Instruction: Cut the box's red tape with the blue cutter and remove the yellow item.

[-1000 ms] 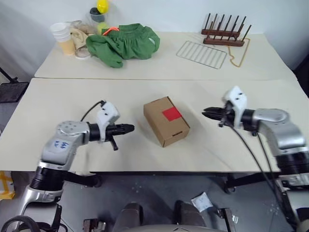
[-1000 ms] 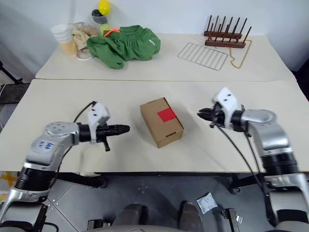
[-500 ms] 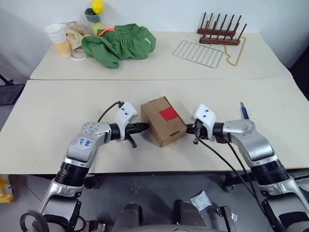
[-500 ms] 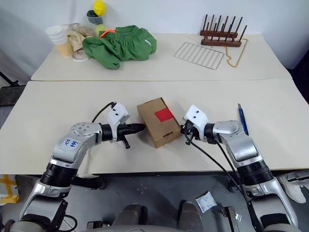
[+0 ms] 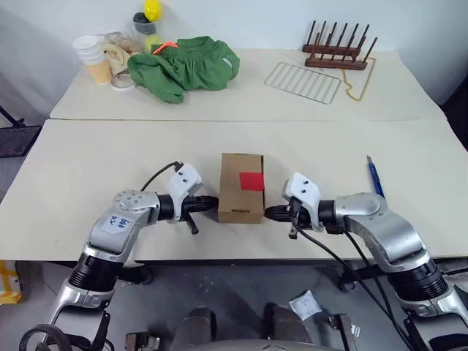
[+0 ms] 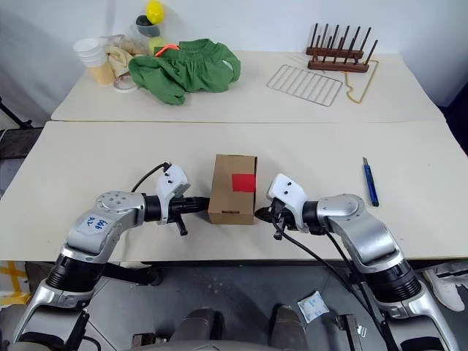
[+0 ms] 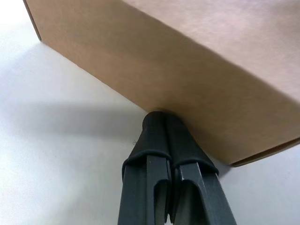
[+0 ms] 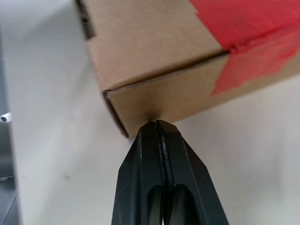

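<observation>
arms: silver | wrists: white | end effector fingers point(image 7: 154, 178): black | cables: black

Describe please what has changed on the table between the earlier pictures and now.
Both shut claws closed in on the box: the left claw now presses its left side, the right claw its right side. Pushed between them, the box turned from skewed to square with the table edge. The red tape remains uncut, and the blue cutter lies untouched at the right.

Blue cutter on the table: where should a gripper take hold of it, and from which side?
Probably from above, mid-handle. The blue cutter lies flat on the table, slim, pointing away from the robot, nearest the right gripper, so fingers should straddle its narrow width.
</observation>
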`<action>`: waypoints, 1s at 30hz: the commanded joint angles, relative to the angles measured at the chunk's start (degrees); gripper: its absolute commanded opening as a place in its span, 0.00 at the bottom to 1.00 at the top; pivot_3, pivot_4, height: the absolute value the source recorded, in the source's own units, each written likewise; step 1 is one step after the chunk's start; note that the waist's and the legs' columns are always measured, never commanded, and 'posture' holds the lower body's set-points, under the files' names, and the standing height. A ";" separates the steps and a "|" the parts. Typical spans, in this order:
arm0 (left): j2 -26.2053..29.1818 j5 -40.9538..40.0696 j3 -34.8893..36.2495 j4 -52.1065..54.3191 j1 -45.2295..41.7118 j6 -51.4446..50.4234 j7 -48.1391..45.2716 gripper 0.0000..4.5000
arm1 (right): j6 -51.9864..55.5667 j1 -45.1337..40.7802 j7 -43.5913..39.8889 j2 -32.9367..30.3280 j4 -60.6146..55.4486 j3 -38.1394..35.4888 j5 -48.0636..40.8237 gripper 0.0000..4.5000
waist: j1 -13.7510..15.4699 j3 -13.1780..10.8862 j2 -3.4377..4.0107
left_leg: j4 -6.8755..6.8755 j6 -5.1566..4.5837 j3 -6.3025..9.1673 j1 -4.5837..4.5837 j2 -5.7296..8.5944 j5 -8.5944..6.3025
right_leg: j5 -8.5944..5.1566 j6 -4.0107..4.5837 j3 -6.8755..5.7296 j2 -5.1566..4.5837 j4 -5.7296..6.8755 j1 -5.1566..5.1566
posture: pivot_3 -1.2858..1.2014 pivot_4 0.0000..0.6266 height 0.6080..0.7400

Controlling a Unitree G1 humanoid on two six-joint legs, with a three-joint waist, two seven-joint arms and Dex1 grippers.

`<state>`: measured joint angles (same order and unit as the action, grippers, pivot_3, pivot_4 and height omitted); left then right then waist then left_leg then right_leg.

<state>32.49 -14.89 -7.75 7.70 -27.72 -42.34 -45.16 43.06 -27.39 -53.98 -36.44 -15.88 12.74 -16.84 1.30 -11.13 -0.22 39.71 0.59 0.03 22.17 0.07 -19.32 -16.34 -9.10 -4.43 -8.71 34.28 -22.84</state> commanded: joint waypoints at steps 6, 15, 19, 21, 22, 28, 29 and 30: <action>7.72 -2.60 2.87 2.87 -0.65 1.75 -6.96 0.00 | 9.34 -0.24 -1.90 -8.20 -5.36 -4.64 -5.10 0.01 | 0.03 0.00 0.00 | 0.00 -0.01 0.00 0.01 0.00 -0.01 | 0.00 0.01 0.00 0.00 -0.01 0.00 | 0.52 0.24 1.00; 7.49 -7.55 4.37 -1.66 -11.68 6.83 -15.07 0.00 | 41.92 -14.89 8.41 -1.22 -0.50 -13.69 -13.04 0.58 | 0.17 0.01 -0.02 | 0.04 -0.02 0.01 0.01 -0.02 -0.01 | -0.02 0.04 0.00 0.00 0.07 -0.01 | 0.52 0.24 1.00; 1.29 -5.48 2.25 -5.29 -14.58 8.73 -11.35 0.00 | 48.31 -20.26 14.73 6.32 4.24 -18.42 -11.98 0.71 | 0.05 0.01 -0.02 | 0.02 -0.02 0.02 -0.01 0.00 -0.01 | -0.01 0.03 0.00 -0.01 0.23 -0.06 | 0.52 0.24 1.00; -0.63 -3.51 0.11 -7.27 -15.32 9.17 -10.05 0.00 | 49.05 -21.94 16.77 8.18 6.48 -19.26 -11.86 0.71 | 0.00 0.01 -0.02 | 0.02 -0.02 -0.02 0.11 0.03 -0.01 | -0.01 0.03 0.01 -0.03 0.43 -0.33 | 0.52 0.24 1.00; -1.43 -2.46 -1.07 -8.15 -15.48 8.90 -9.36 0.00 | 48.83 -22.46 17.64 8.81 7.44 -19.22 -11.57 0.71 | -0.06 0.01 -0.02 | 0.02 -0.02 -0.06 0.16 0.03 -0.01 | -0.01 0.03 0.02 -0.04 0.53 -0.46 | 0.52 0.24 1.00; -4.51 -0.76 -3.75 -8.92 -15.48 8.69 -8.03 0.00 | 44.89 -22.54 20.07 9.56 11.60 -17.33 -10.83 0.71 | -0.81 0.01 -0.02 | -0.05 -0.01 -0.19 0.18 0.03 -0.01 | -0.01 0.03 0.07 -0.04 0.76 -0.71 | 0.52 0.24 1.00; -4.67 -0.49 -4.00 -8.84 -15.39 8.61 -7.91 0.00 | 44.49 -22.58 20.36 9.71 12.20 -17.31 -10.85 0.71 | -1.02 0.01 -0.02 | -0.05 -0.01 -0.19 0.18 0.03 -0.01 | -0.01 0.03 0.07 -0.05 0.77 -0.72 | 0.52 0.24 1.00; -4.78 -0.31 -4.11 -8.80 -15.32 8.54 -7.85 0.00 | 44.20 -22.61 20.58 9.79 12.60 -17.28 -10.94 0.71 | -1.28 0.01 -0.02 | -0.06 -0.01 -0.19 0.17 0.02 -0.01 | -0.01 0.03 0.07 -0.05 0.78 -0.72 | 0.52 0.24 1.00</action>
<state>27.80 -15.56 -11.33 -2.61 -42.45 -34.29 -53.20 88.52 -49.55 -33.85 -26.81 -2.79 -4.40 -27.53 0.03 -11.12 -0.24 39.65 0.57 -0.16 22.33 0.09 -19.33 -16.35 -9.07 -4.35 -8.76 35.07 -23.55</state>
